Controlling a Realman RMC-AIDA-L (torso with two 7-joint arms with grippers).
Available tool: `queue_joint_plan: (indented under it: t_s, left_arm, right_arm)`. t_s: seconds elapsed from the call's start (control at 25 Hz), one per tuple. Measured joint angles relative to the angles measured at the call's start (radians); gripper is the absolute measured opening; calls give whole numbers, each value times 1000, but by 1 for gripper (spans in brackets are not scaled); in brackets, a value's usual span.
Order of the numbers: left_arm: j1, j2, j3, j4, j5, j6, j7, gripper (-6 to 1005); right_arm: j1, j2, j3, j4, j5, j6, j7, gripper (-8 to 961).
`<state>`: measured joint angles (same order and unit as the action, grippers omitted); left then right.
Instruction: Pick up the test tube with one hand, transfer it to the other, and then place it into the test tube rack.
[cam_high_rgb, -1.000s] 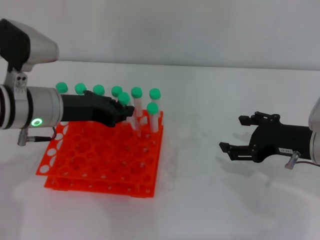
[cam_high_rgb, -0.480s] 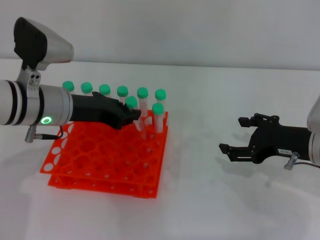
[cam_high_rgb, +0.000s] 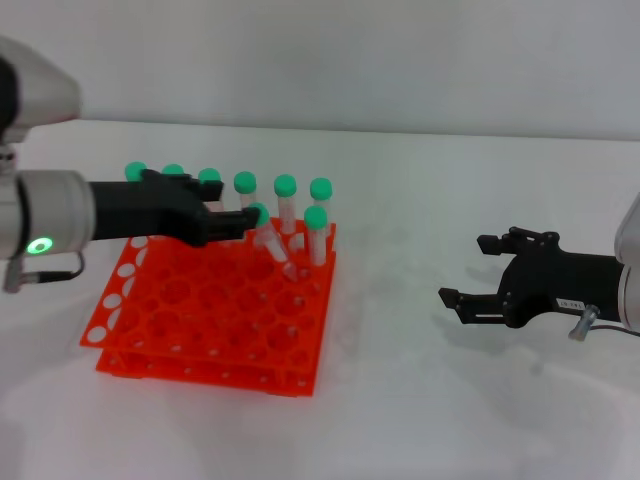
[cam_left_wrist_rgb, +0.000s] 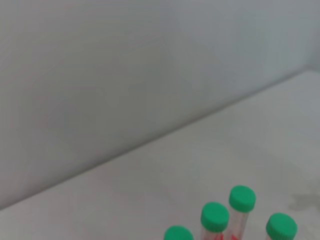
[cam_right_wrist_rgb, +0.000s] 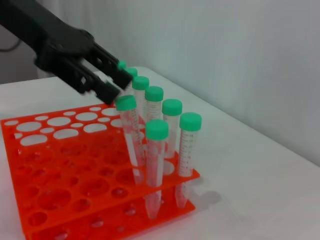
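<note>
The test tube (cam_high_rgb: 270, 245) with a green cap leans tilted in a hole near the right back corner of the orange-red rack (cam_high_rgb: 200, 350). My left gripper (cam_high_rgb: 240, 218), the one with the green ring, hovers over the rack just left of the tube's cap with its fingers apart and nothing between them. The right wrist view shows the same: the gripper (cam_right_wrist_rgb: 116, 86) just above the leaning tube (cam_right_wrist_rgb: 131, 135) over the rack (cam_right_wrist_rgb: 50, 150). My right gripper (cam_high_rgb: 465, 267), with the white label, is open and empty over the table far to the right.
Several other green-capped tubes (cam_high_rgb: 285, 200) stand upright along the rack's back row and right corner; their caps show in the left wrist view (cam_left_wrist_rgb: 242, 197). A white wall runs behind the table.
The left gripper has let go of the tube and drawn back to the left; the tube now leans in the rack. The right arm has not moved.
</note>
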<state>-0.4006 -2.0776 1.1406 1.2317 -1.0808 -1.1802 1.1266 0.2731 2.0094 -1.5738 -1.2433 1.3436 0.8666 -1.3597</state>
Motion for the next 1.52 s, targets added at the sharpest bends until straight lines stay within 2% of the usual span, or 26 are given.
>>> queue_joint_plan:
  t_s: [0.2,0.36,0.52,0.68,0.8,0.92,1.08,1.2,1.52]
  left_arm:
    - [139,0,-13,89,-160,-3,108,598]
    - [261,-3,-12,95,-381,-20,293,632]
    - [370,-4,-14,-11,-649,-81,550,638]
    - [426,-2,-17,-194,-890,-208,812,634]
    - [433,-3,-45,-334,-992,-313,951,632]
    - [415,-1,-102,-477,-1031,-416,1028,631]
    - [400,0,-178,-623,-1037,-511,1124,631]
    - [400,-2,-215,-735,-1040,-557,1220,631]
    - [393,-5,-220,-967,-1124,-597,1425,631]
  right_arm:
    - [-8,-1,5,-1,-4,0,-1,874]
    - [-17,-2,23,-1,3,-6,-19,874]
    - [-40,-3,80,14,85,-7,-98,873]
    - [-49,-5,211,90,252,65,-229,872]
    - [-43,-5,336,205,398,183,-352,871]
    - [-22,-6,519,393,541,374,-535,871]
    - [-13,-5,704,582,589,518,-727,870]
    - [-28,-5,768,673,591,535,-820,869]
    - [-87,-6,893,833,592,574,-985,869]
